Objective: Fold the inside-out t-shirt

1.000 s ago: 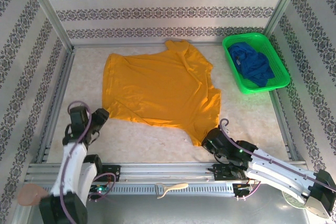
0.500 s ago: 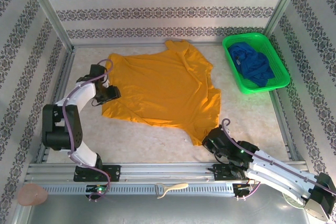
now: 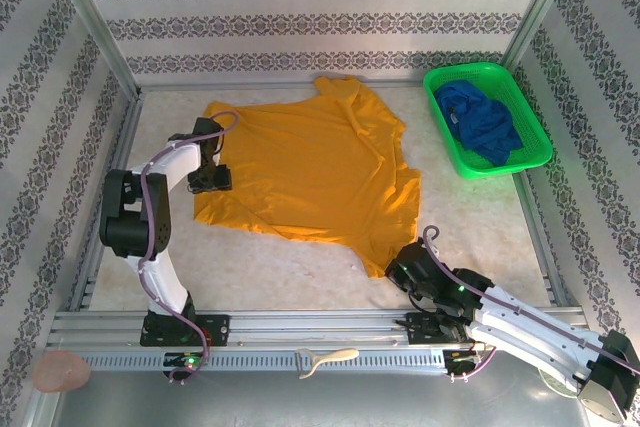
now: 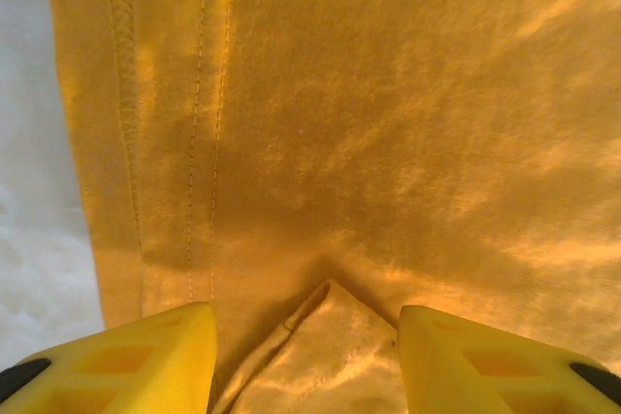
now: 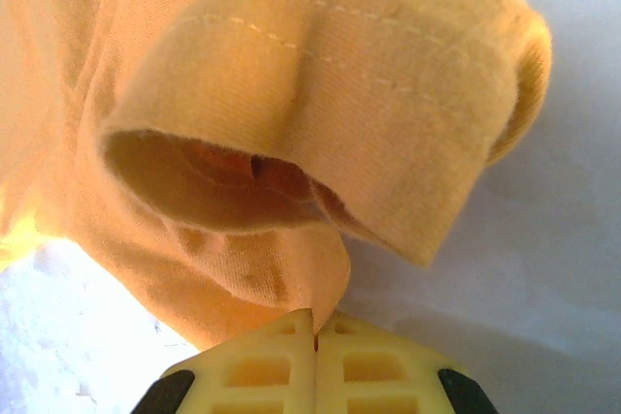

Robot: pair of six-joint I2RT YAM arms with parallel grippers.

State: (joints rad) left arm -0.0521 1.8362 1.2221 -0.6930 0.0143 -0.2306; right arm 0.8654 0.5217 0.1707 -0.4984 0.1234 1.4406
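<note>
No legible text, label, brand or number — anywhere, on any surface

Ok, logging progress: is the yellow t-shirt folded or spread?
Spread: the mustard-yellow cotton t-shirt lies opened out, mostly flat on the pale table, no fold made yet.

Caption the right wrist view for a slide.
Right hand shut on an edge of the yellow t-shirt.

White wallpapered walls with dark bands of floral pattern [image 3: 320, 22] close in the far, left and right sides. Slim bare aluminium posts [image 3: 93, 22] rise at the far corners. Underfoot lies a pale cream marbled tabletop [image 3: 480, 222], brightly and evenly lit, with a ribbed aluminium rail [image 3: 330, 327] along its near edge.
</note>
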